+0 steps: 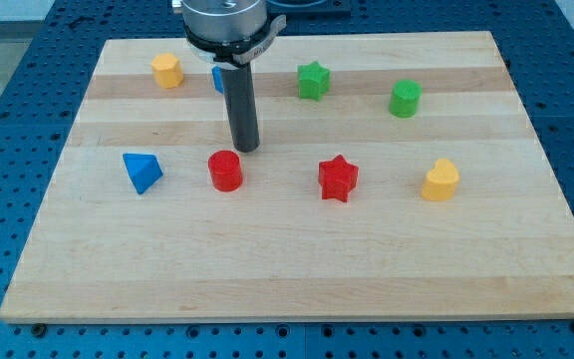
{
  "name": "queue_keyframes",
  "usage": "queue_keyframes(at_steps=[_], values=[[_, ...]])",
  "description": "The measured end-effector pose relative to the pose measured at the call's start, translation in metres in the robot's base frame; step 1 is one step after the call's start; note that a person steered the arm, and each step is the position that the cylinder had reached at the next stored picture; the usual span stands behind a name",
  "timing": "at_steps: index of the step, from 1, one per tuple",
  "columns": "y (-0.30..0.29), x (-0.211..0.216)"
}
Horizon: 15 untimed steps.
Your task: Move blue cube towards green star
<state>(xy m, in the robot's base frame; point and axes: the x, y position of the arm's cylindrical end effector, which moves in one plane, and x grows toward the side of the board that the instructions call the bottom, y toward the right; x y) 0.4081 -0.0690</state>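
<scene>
The blue cube (218, 79) sits near the view's top, mostly hidden behind my rod; only its left edge shows. The green star (313, 81) lies to its right, with a gap between them. My tip (246, 148) rests on the board below the blue cube and just above and right of the red cylinder (225, 171). The tip touches no block that I can see.
A yellow hexagonal block (167, 71) lies at top left, a green cylinder (405, 99) at top right, a blue triangular block (143, 172) at left, a red star (338, 179) at centre right, and a yellow block (441, 180) at right. The wooden board (297, 269) has edges all round.
</scene>
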Motion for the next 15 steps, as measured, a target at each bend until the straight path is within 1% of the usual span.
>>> queue_keyframes(at_steps=[1,2,4,5,6,7,9,10,11,12,13,14,15], values=[[0.000,0.000],[-0.036,-0.011],[-0.036,-0.011],[-0.045,-0.038],[-0.052,-0.051],[-0.052,-0.051],[-0.019,-0.088],[-0.019,-0.088],[-0.028,-0.082],[-0.052,-0.066],[-0.053,-0.066],[-0.059,-0.110],[-0.059,-0.110]])
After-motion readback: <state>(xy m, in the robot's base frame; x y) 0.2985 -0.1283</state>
